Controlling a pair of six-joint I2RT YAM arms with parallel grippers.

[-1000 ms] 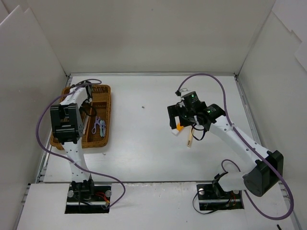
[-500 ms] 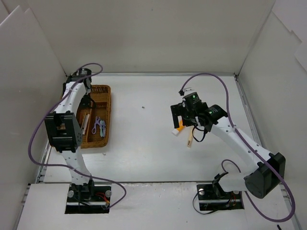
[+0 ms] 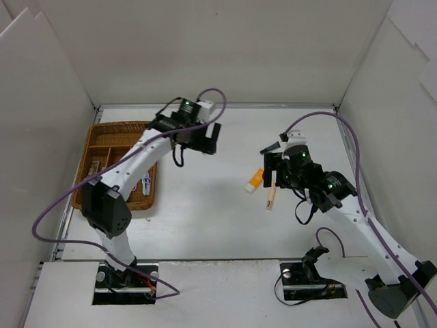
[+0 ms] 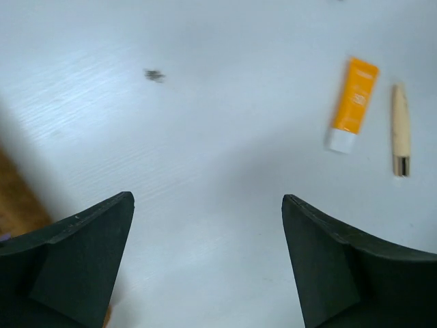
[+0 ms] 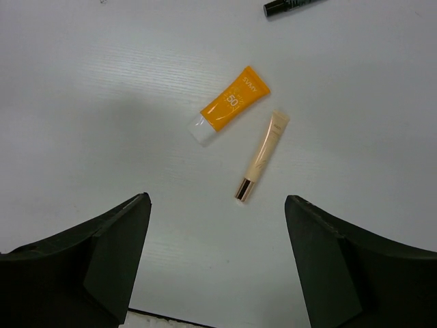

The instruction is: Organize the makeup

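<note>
Orange tube [image 3: 255, 180] flat on the white desk [image 3: 205, 225], white cap toward the near left, touched by neither gripper. Just beside it on the right and slightly nearer the arm bases, a slim beige tube [image 3: 270, 195] with a gold cap at its near end; close to the orange tube but not touching. From the right wrist, the end of a black cosmetic stick [image 5: 290, 5] beyond the orange tube, cut off by the top edge.

Right gripper [image 3: 272, 164] hovering above the desk, just right of the orange tube and a little farther back. Jaws spread wide, nothing between them.

Left gripper [image 3: 205, 139] well apart from the orange tube, to its left and farther back, over bare desk. Jaws wide there too, and empty. From the left wrist, a dark speck [image 4: 155, 75] on the desk well left of the orange tube.

Brown wicker tray [image 3: 113, 137] far to the left of the orange tube. Inside, along the side nearest the tube, a small purple-and-white item [image 3: 145, 182], too small to name.
</note>
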